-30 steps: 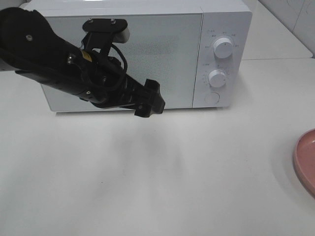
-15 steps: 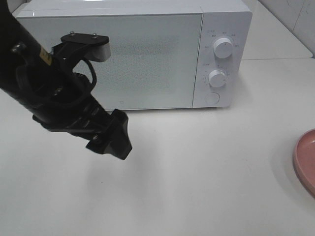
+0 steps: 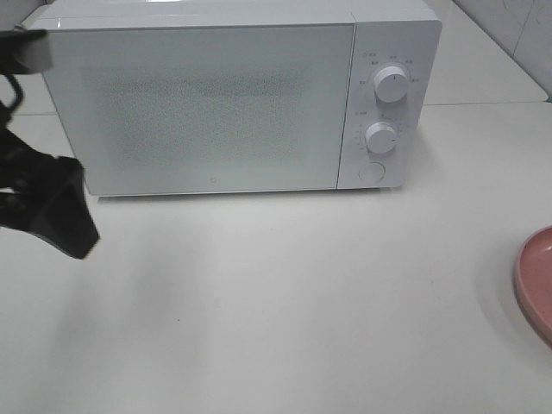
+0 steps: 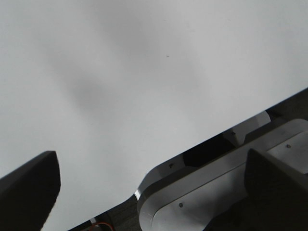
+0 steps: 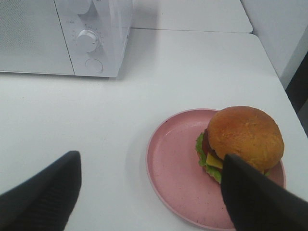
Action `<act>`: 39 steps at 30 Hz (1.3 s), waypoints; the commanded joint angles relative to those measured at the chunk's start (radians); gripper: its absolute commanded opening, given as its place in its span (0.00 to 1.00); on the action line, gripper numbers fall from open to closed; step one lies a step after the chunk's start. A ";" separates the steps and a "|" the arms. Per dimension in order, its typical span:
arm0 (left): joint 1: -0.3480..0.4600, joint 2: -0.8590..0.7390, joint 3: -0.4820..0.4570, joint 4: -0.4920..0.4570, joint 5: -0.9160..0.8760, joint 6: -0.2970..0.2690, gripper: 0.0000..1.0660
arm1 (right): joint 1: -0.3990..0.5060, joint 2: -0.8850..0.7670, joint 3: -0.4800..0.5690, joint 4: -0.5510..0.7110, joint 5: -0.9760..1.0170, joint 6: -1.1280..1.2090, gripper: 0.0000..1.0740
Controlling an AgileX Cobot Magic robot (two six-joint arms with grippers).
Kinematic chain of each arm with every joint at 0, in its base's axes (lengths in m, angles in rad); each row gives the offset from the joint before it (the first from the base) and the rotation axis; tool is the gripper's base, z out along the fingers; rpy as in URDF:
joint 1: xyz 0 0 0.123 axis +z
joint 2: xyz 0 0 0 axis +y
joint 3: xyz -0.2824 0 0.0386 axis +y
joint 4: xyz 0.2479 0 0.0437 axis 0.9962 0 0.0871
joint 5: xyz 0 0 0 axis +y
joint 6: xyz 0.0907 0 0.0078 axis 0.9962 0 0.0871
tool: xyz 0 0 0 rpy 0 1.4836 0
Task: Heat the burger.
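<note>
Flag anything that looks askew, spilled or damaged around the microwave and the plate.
Nothing stands out. The microwave sits square on the table with its door closed. The burger sits intact on the pink plate, off-centre toward one edge, with no spill visible. Both grippers hang open and empty.

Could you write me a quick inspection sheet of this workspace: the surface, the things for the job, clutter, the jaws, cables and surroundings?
Surface: white table, bare in front of the microwave.
Job's things: burger sits on a pink plate at the table's right side; white microwave at the back, door shut.
Clutter: nothing seen.
Grippers: left gripper at the left edge of the high view, jaws open and empty; right gripper above the plate with its jaws open, holding nothing.
Cables: a black cable loop on the left arm.
Surroundings: a second white surface behind the table.
</note>
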 commanded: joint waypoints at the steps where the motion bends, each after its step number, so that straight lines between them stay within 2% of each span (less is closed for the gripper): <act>1: 0.159 -0.079 0.000 0.009 0.069 0.022 0.90 | -0.002 -0.027 0.001 0.000 -0.006 -0.013 0.71; 2: 0.159 -0.079 0.000 0.009 0.069 0.022 0.90 | -0.002 -0.027 0.001 0.000 -0.006 -0.013 0.71; 3: 0.232 -0.114 0.000 0.011 0.097 0.029 0.90 | -0.002 -0.027 0.001 0.000 -0.006 -0.013 0.71; 4: 0.271 -0.131 0.000 0.017 0.114 0.029 0.90 | -0.002 -0.027 0.001 0.000 -0.006 -0.013 0.71; 5: 0.271 -0.131 0.000 0.017 0.114 0.029 0.90 | -0.002 -0.027 0.001 0.000 -0.006 -0.013 0.71; 6: 0.342 -0.162 0.000 0.028 0.140 0.025 0.90 | -0.002 -0.027 0.001 0.000 -0.006 -0.013 0.71; 7: 0.371 -0.181 0.000 0.026 0.148 0.020 0.90 | -0.002 -0.027 0.001 0.000 -0.006 -0.013 0.71; 8: 0.371 -0.181 0.000 0.026 0.148 0.020 0.90 | -0.002 -0.027 0.001 0.000 -0.006 -0.013 0.71; 9: 0.415 -0.217 0.000 0.026 0.166 0.017 0.90 | -0.002 -0.027 0.001 0.000 -0.006 -0.013 0.71; 12: 0.456 -0.288 0.013 0.026 0.171 0.012 0.90 | -0.002 -0.027 0.001 0.000 -0.006 -0.013 0.71; 16: 0.465 -0.375 0.061 0.040 0.162 0.002 0.90 | -0.002 -0.027 0.001 0.000 -0.006 -0.013 0.71; 20: 0.465 -0.541 0.189 0.068 0.134 -0.024 0.90 | -0.002 -0.027 0.001 0.000 -0.006 -0.013 0.71; 21: 0.465 -0.541 0.189 0.068 0.134 -0.024 0.90 | -0.002 -0.027 0.001 0.000 -0.006 -0.013 0.71; 22: 0.465 -0.615 0.246 0.080 0.117 -0.024 0.90 | -0.002 -0.027 0.001 0.000 -0.006 -0.013 0.71; 24: 0.465 -0.644 0.268 0.085 0.110 -0.024 0.90 | -0.002 -0.027 0.001 0.000 -0.006 -0.013 0.71; 27: 0.465 -0.776 0.360 0.105 0.082 -0.027 0.90 | -0.002 -0.027 0.001 0.000 -0.006 -0.013 0.71; 32: 0.465 -0.891 0.434 0.116 0.066 -0.027 0.90 | -0.002 -0.027 0.001 0.000 -0.006 -0.013 0.71; 33: 0.465 -0.946 0.476 0.115 0.045 -0.028 0.90 | -0.002 -0.027 0.001 0.000 -0.006 -0.013 0.71; 34: 0.465 -1.002 0.477 0.116 -0.028 -0.028 0.90 | -0.002 -0.027 0.001 0.000 -0.006 -0.013 0.71; 37: 0.465 -1.034 0.480 0.122 -0.051 -0.026 0.90 | -0.002 -0.027 0.001 0.000 -0.006 -0.013 0.71; 39: 0.465 -1.127 0.501 0.141 -0.031 -0.030 0.90 | -0.002 -0.027 0.001 0.000 -0.006 -0.013 0.71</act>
